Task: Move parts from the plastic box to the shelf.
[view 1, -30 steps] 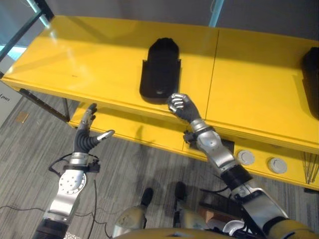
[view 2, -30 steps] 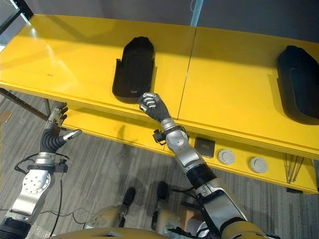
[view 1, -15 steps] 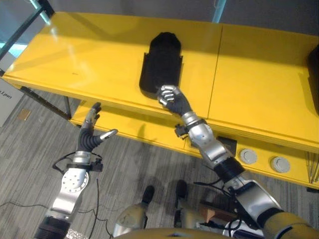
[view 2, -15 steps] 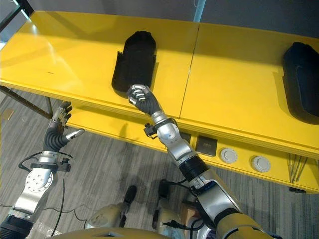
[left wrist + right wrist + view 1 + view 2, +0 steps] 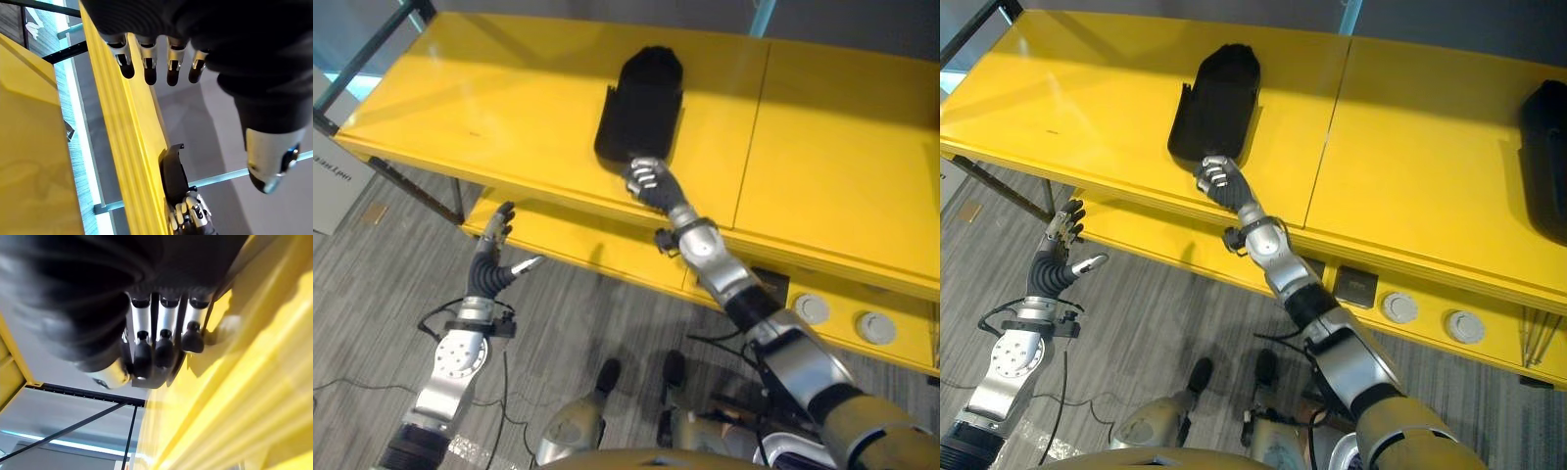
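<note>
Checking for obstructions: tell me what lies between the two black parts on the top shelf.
Bare yellow shelf separates the near black part from the far black part, seen in the right eye view.

Bare yellow shelf top extends to the left of the right hand and to its right. Directly ahead of the fingers, a black part blocks the path. Farther right, a second black part occupies the shelf end.
</note>
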